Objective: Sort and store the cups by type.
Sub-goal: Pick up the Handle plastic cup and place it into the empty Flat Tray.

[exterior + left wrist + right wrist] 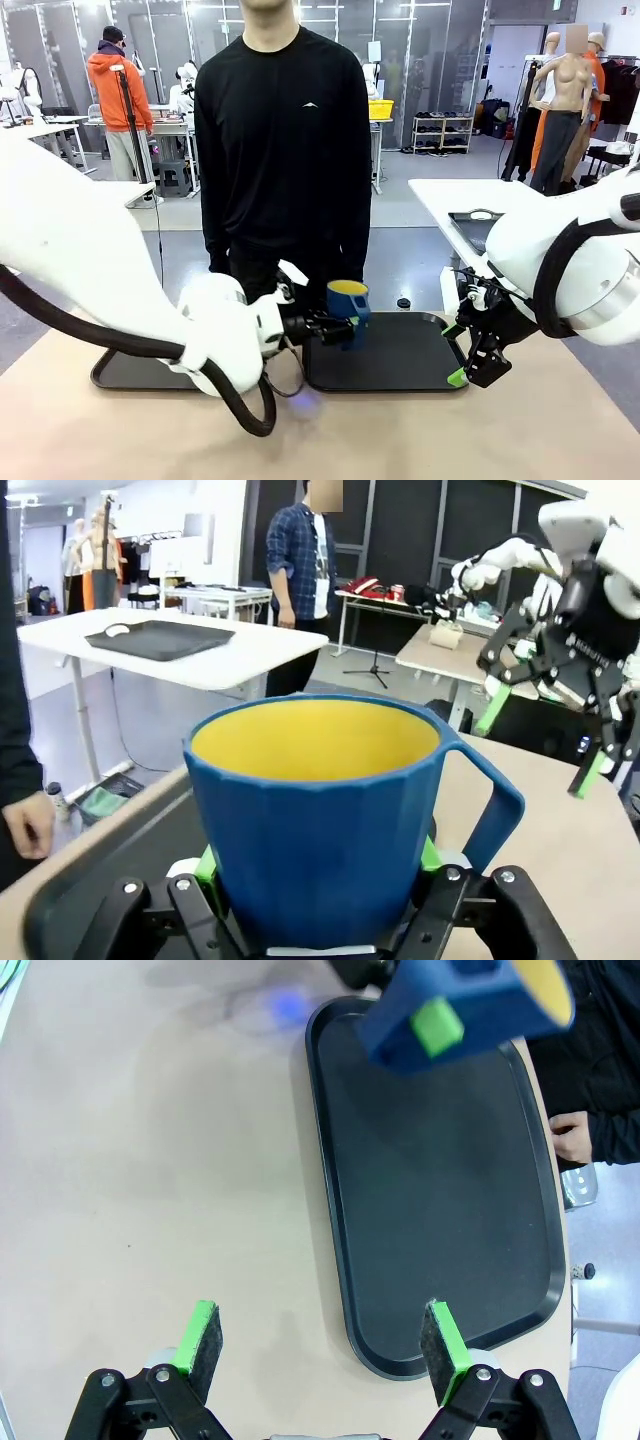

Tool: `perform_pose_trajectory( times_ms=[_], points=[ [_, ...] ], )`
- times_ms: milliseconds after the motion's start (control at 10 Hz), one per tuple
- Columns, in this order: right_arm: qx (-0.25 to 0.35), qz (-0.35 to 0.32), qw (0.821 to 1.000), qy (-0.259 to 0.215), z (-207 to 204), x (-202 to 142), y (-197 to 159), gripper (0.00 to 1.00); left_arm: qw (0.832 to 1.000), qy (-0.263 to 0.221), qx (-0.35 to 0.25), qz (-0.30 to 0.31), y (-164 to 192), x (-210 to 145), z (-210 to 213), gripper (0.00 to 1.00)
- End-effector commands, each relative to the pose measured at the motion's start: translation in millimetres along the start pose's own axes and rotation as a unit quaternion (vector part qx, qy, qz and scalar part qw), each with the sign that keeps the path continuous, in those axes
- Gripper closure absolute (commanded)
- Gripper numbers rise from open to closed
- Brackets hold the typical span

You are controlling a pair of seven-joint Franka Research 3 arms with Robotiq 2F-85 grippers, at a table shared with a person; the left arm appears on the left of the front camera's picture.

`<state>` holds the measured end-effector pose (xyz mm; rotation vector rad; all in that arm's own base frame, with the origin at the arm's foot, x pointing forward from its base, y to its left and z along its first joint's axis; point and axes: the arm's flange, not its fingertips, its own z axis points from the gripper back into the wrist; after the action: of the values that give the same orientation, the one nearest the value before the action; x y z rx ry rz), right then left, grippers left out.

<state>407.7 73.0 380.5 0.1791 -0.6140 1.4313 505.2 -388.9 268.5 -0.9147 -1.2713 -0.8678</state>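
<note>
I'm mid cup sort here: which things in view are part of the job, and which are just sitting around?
Part of the job:
- blue mug, clamped in the left gripper, held above the black tray
- second black tray at the left
- right gripper, open, empty

Just about:
- small dark object on the floor
- background tables

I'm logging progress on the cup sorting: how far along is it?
Nothing looks stored yet: the right black tray is bare. In hand: the left gripper holds the blue mug above that tray. The right gripper hangs open. Left: setting the mug down.
</note>
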Motion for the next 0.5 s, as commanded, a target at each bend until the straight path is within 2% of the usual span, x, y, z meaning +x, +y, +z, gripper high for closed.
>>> perform_pose_trajectory(
  times_ms=[0,400],
  points=[
    [-0.002,-0.009,1.000,0.009,-0.3,1.5,2.3,0.00,1.000,-0.003,0.018,-0.023,-60.0,-41.1,-36.9,0.26],
    [-0.002,-0.009,1.000,0.009,-0.3,1.5,2.3,0.00,0.999,-0.017,0.020,-0.043,-50.9,-57.4,-51.8,0.26]
  ],
)
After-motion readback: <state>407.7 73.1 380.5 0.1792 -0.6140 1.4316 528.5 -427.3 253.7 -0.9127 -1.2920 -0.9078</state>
